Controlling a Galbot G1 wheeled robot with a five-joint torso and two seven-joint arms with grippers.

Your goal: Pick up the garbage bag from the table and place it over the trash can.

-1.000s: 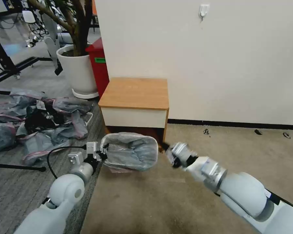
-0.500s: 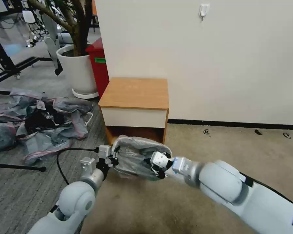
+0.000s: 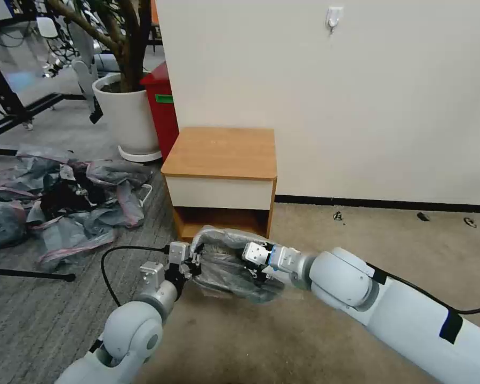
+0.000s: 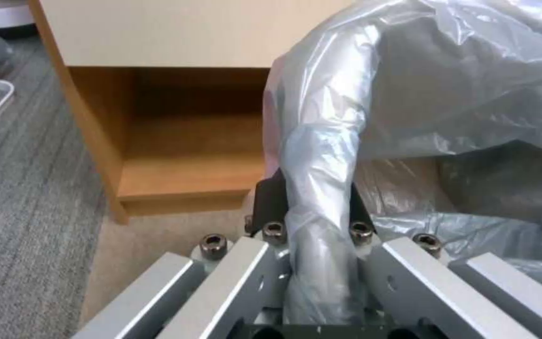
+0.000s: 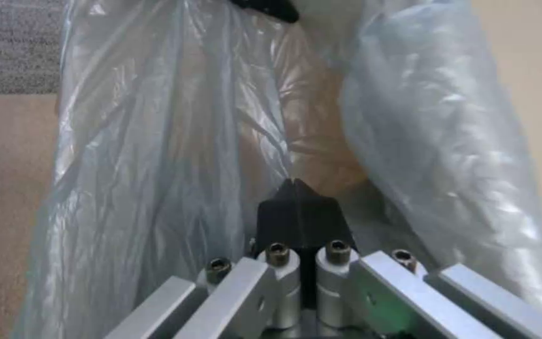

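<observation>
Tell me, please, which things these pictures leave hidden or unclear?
- Trash can: head view, wrapped by the garbage bag; its rim stays hidden.
- Right claw: right wrist view, shut; plastic hides whether it pinches any.
- Left claw: left wrist view, bag fold covers the fingertips.

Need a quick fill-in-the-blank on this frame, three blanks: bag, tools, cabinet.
1. The left tool is shut on a bunched fold of the thin grey plastic ____.
2. The right tool has its fingers ____, reaching inside the bag.
3. The bag is held above the floor in front of the wooden ____.

Missing: bag; shut; cabinet
</observation>
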